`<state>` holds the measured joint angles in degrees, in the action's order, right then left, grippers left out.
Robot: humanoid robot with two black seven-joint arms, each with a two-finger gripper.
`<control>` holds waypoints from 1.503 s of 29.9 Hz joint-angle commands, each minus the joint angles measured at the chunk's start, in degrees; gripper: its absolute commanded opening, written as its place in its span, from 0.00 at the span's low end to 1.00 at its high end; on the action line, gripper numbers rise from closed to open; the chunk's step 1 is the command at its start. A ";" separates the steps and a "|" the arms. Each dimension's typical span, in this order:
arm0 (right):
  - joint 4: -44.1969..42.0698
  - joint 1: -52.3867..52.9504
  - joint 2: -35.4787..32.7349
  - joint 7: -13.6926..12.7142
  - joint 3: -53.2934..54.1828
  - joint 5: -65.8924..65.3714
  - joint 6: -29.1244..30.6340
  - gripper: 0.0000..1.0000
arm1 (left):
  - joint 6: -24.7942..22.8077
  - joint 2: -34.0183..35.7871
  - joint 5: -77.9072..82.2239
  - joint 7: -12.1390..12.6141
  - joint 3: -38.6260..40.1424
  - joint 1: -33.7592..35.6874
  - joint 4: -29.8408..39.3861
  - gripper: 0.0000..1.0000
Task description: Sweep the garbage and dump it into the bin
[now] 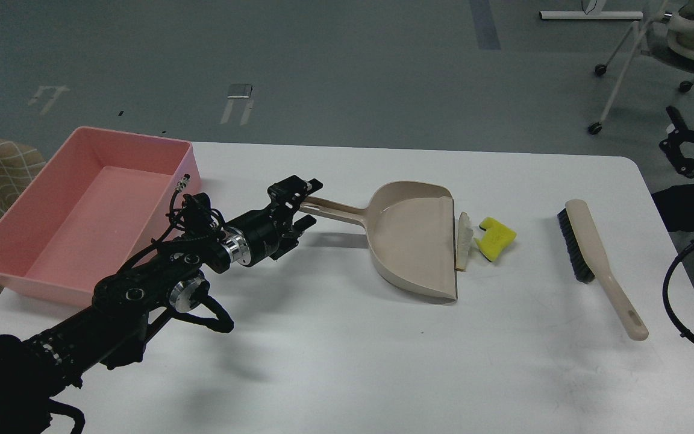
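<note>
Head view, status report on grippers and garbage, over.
Left gripper jaws around dustpan handle. Right gripper off table, state unclear. Garbage: bread slice, yellow sponge at dustpan mouth, unswept. Brush untouched; bin empty.

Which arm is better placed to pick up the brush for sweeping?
Right, probably. The brush lies on the table's right side, near the right gripper. The left gripper is at the dustpan handle, far from it.
</note>
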<state>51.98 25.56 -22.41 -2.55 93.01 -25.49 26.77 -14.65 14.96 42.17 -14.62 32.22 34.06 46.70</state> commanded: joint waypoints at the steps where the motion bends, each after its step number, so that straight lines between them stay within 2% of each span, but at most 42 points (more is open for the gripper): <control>1: 0.66 -0.33 -0.01 0.00 -0.02 0.00 0.03 1.00 | -0.03 0.07 0.28 -0.41 -0.06 0.04 -0.12 0.62; 3: 0.66 -0.42 -0.01 0.00 -0.02 0.00 0.03 1.00 | -0.12 0.25 0.54 -1.37 -0.23 -0.05 -0.12 0.52; 8: 0.92 -0.86 -0.01 0.00 -0.02 0.09 0.03 1.00 | 0.06 0.07 0.72 -2.96 -0.32 -0.22 -0.99 0.49; 9: 1.10 -0.95 -0.01 0.00 -0.02 0.09 0.03 1.00 | 0.06 0.07 0.72 -3.31 -0.41 -0.31 -0.99 0.45; 14: 1.36 -1.12 -0.01 0.00 -0.02 0.00 0.03 1.00 | 0.06 0.16 0.72 -3.92 -0.84 -0.14 -1.08 0.33; 19: 1.36 -1.12 -0.01 0.00 -0.02 0.00 0.03 1.00 | 0.06 0.16 0.72 -4.01 -1.37 -0.05 -1.08 0.28; 24: 1.89 -1.30 -0.35 0.00 -0.02 -0.08 0.12 1.00 | 0.23 0.33 0.72 -4.01 -1.37 0.04 -1.08 0.14; 28: 3.56 -1.83 -2.29 -0.08 -0.28 -0.79 0.12 1.00 | 2.25 0.60 0.81 -4.01 -1.29 0.13 -1.08 0.11; 31: 4.00 -1.91 -4.66 -0.09 -0.98 -4.03 0.03 1.00 | 2.34 0.42 0.89 -4.01 -1.29 0.48 -0.99 0.10; 34: 6.19 -2.61 -9.48 -0.09 -2.74 -16.38 0.12 1.00 | 2.43 0.77 0.89 -4.10 -1.37 0.83 -0.56 0.10; 39: 11.46 -5.60 -15.02 -0.09 -3.36 -29.69 0.21 1.00 | 2.34 1.21 0.98 -5.86 -1.90 1.36 -0.56 0.10; 43: 20.41 -13.49 -26.43 0.00 -4.93 -40.32 0.82 1.00 | 2.34 1.13 1.07 -6.12 -2.78 1.27 -0.20 0.09; 45: 22.80 -15.53 -29.08 0.00 -7.04 -40.60 1.23 1.00 | 2.34 1.04 1.68 -6.12 -2.87 1.18 -0.20 0.09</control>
<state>70.81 13.50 -46.80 -2.62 88.44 -63.89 27.43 -12.31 16.16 43.31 -20.70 29.57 35.38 46.44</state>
